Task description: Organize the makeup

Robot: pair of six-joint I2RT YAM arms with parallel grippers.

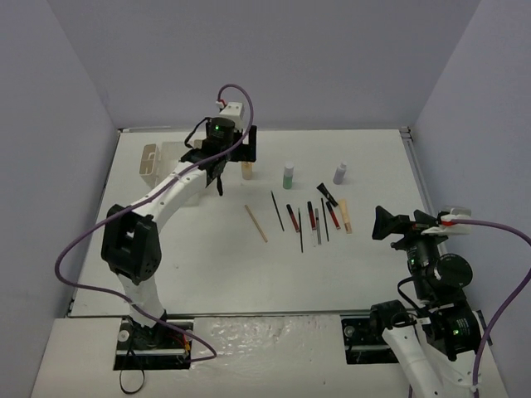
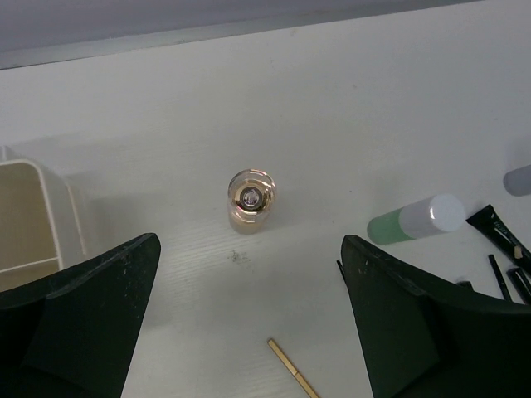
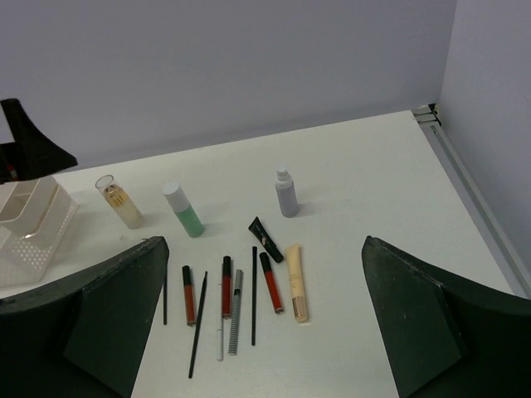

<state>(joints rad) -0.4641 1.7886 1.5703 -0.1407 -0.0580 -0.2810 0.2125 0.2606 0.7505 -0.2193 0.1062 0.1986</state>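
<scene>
Your left gripper hangs, fingers apart, over the upright amber bottle near the worktop's far edge, left of centre; your right gripper, likewise spread, sits by the right edge.

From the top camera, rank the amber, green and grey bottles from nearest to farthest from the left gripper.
1. Amber bottle, right beside the left gripper.
2. Green bottle, further right, the middle one of the three.
3. Grey bottle, farthest right.
</scene>
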